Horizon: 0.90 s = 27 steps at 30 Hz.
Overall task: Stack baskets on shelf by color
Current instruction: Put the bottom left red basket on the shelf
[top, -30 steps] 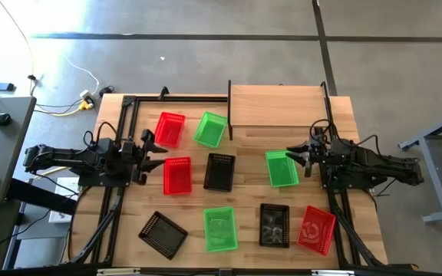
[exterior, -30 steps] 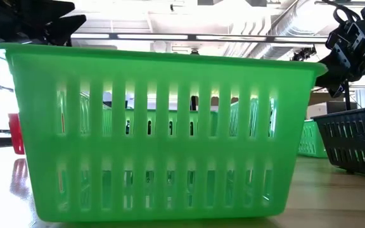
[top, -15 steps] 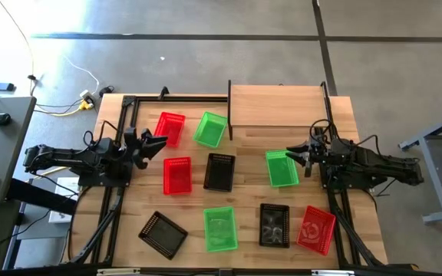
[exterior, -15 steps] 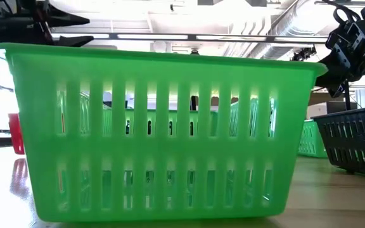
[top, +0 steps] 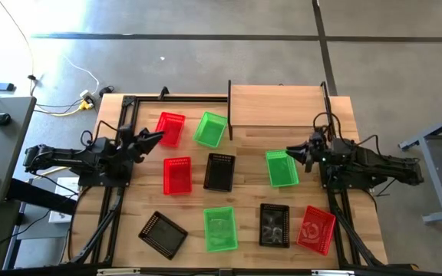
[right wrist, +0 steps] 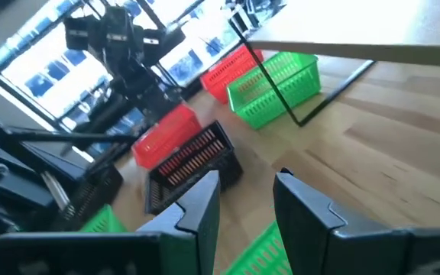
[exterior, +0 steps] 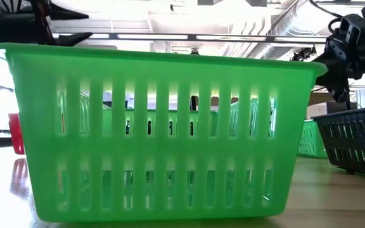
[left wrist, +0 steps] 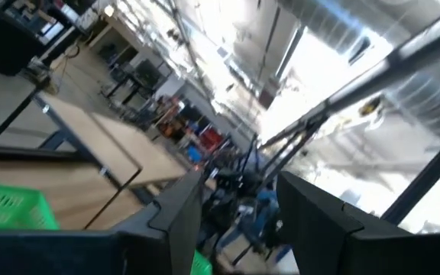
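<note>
Nine baskets rest on their bottoms on the tabletop. In the high view, two red ones [top: 169, 128] [top: 177, 175], a green one [top: 210, 129] and a black one [top: 219, 172] lie left of centre. A green basket [top: 282, 168] lies right of centre. Along the near edge sit black [top: 163, 232], green [top: 220, 228], black [top: 274, 225] and red [top: 316, 228] baskets. The shelf [top: 276, 106] stands at the far edge. My left gripper [top: 153, 138] is open beside the far red basket, pointing roughly sideways. My right gripper [top: 291, 152] is open above the right green basket's far end [right wrist: 270, 248].
The near green basket [exterior: 157, 133] fills the low view, with a black one [exterior: 353, 142] to its right. The shelf's thin black leg [right wrist: 273, 84] stands close to the far green basket [right wrist: 281, 80]. Bare wood lies between the shelf and my right gripper.
My left gripper has moved toward the table's far edge, closer to the far red basket, staying open. My right gripper has turned a little at the wrist above the green basket. No basket has moved.
</note>
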Available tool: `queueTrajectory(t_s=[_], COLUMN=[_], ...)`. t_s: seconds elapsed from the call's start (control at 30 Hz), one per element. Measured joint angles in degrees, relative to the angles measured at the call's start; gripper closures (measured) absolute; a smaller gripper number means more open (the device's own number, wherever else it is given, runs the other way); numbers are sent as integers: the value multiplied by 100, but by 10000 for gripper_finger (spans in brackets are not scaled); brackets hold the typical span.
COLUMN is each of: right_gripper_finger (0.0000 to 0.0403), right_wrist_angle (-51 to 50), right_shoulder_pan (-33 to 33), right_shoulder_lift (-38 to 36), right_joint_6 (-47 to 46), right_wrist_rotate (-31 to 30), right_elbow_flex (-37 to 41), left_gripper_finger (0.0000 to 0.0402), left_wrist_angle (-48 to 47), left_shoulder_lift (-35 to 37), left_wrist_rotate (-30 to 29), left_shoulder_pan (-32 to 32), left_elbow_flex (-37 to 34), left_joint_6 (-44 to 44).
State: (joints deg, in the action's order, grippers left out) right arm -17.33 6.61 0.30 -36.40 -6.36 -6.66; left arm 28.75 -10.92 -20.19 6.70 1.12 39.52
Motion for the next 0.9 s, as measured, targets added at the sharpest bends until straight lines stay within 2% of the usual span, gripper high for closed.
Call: queueTrajectory(t_s=[0.2,0.37,0.57,0.73,0.9], right_gripper_finger=[293,293,293,293,293], right_wrist_angle=[245,662,1349,1821,2030], right_shoulder_pan=[-1,-1,10,24,24], right_shoulder_lift=[2,2,2,1,3], right_joint_6=[-599,-828,-543,-483,-532], right_wrist_rotate=[40,41,-82,-546,-566], right_elbow_flex=[0,0,0,0,-102], left_gripper_finger=[243,243,243,243,243], left_wrist_angle=[-296,-1436,-3208,-4436,-5862], left_shoulder_lift=[-32,-203,-605,-962,-1454], left_wrist_rotate=[-187,-372,-994,-1032,-725], left_shoulder_pan=[0,0,2,2,2], left_elbow_flex=[558,1377,2511,3348,4023], left_joint_6=[-213,-170,788,1511,2477])
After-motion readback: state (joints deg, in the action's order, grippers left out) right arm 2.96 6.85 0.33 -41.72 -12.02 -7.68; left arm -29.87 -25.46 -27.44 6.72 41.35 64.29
